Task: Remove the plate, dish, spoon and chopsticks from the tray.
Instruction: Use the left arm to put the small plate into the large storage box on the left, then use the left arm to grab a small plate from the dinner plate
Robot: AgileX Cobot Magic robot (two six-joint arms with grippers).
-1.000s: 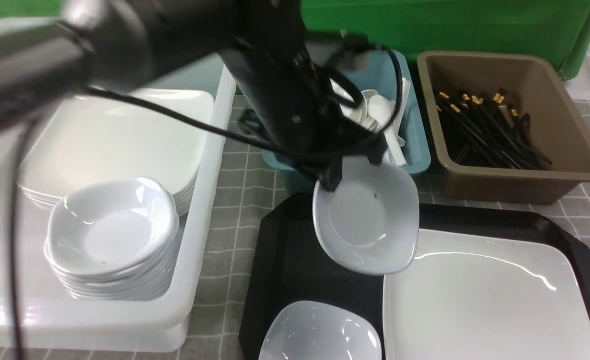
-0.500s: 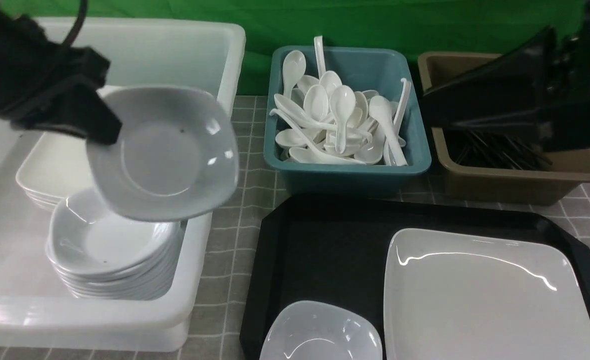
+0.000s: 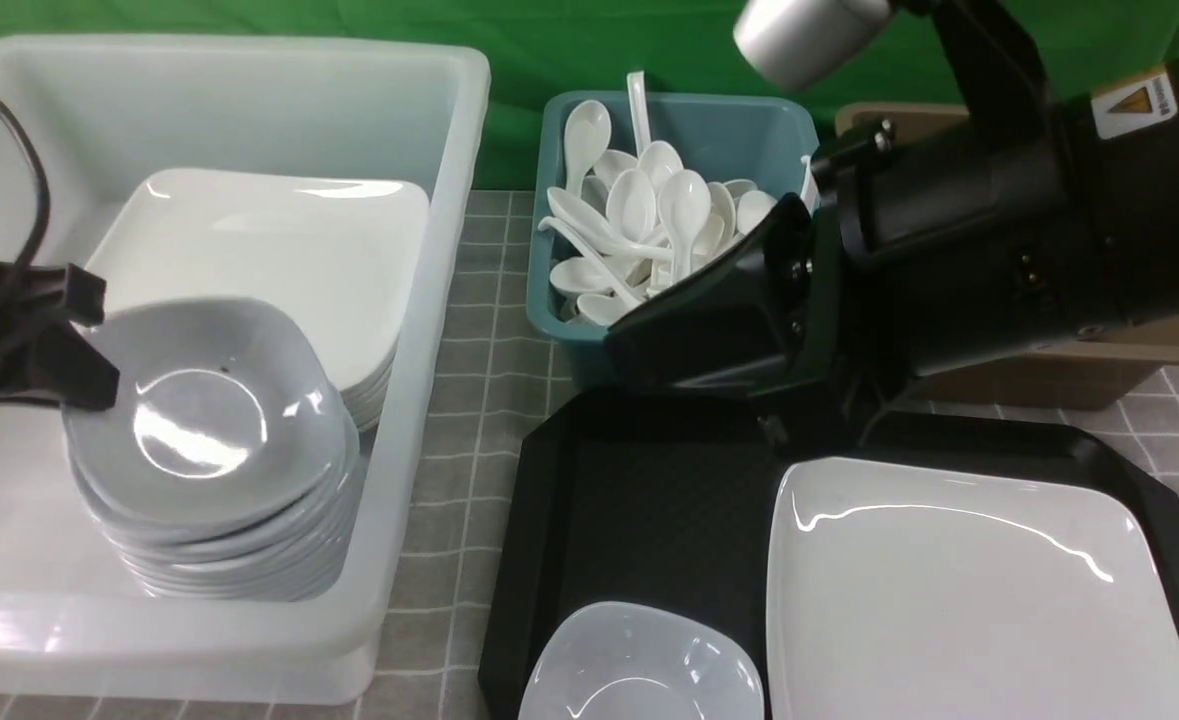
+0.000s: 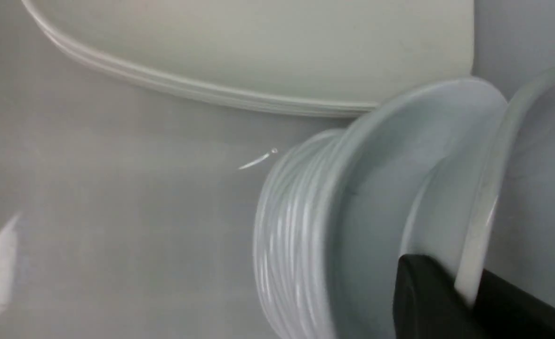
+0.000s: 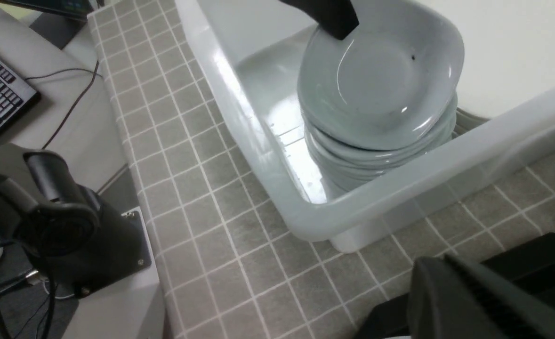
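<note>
Dish (image 3: pixel 209 420): tilted atop the stack of dishes (image 3: pixel 239 560) inside the white tub (image 3: pixel 429 300)
Left pincer (image 3: pixel 84 350): clamped on the dish's rim
Right pincer (image 3: pixel 649 350): closed, over the far edge of the tray (image 3: pixel 629 500)
Plate (image 3: pixel 969 590): flat on the tray, right side
Second dish (image 3: pixel 639 665): at the tray's near edge

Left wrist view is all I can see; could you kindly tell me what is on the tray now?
Observer: The plate and one small dish lie on the tray.
Operator: Thank you. Where is the right gripper?
Observer: The right gripper is shut, nothing seen in it, above the tray's far edge, before the teal tub.
Operator: Is my dish over the stack?
Observer: Yes, the held dish tops the stack in the white tub, slightly tilted.
</note>
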